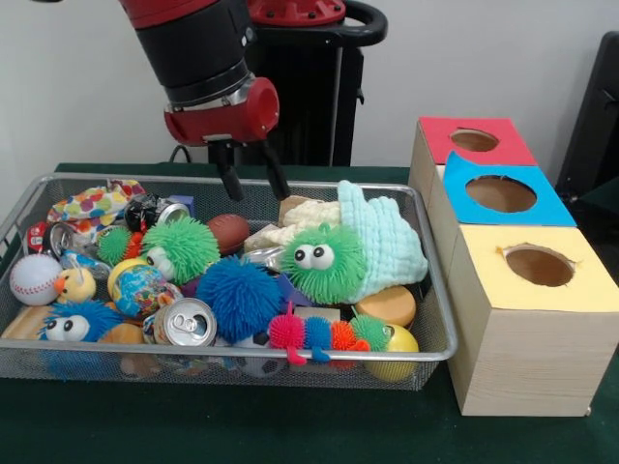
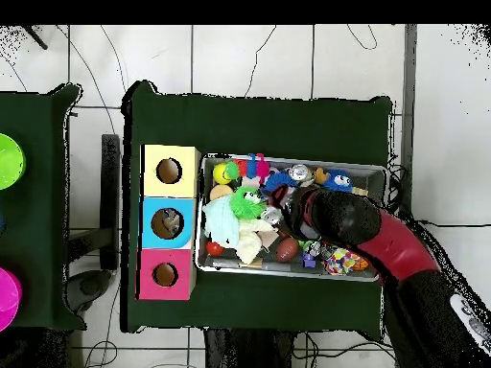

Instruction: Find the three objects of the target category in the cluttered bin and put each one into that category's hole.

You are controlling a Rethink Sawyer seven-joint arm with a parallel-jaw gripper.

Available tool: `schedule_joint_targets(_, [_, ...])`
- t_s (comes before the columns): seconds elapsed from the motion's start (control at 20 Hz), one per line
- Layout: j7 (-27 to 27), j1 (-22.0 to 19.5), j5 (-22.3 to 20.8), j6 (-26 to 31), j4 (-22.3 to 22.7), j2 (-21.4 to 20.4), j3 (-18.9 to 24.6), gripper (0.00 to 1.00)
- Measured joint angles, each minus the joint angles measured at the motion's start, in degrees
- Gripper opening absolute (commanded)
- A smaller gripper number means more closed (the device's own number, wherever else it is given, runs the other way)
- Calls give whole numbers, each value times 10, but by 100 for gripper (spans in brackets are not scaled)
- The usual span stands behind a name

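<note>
The tool (image 1: 251, 179) hangs open and empty above the bin (image 1: 437, 353); no writing is legible.

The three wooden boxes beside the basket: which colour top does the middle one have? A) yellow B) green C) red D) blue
D: in the front view the blue-topped box sits between the red-topped box behind it and the yellow-topped box in front, each with a round hole.
</note>
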Motion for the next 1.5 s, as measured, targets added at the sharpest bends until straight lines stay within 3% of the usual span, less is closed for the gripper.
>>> schedule_joint_targets(0.5, [0, -20, -69, 60, -42, -17, -36, 100])
schedule_joint_targets(0.85, [0, -53, -112, 55, -52, -19, -37, 100])
schedule_joint_targets(1.15, [0, -74, -178, -15, -32, -24, -37, 100])
schedule_joint_targets(1.5, [0, -79, -251, -114, -7, 0, -37, 100])
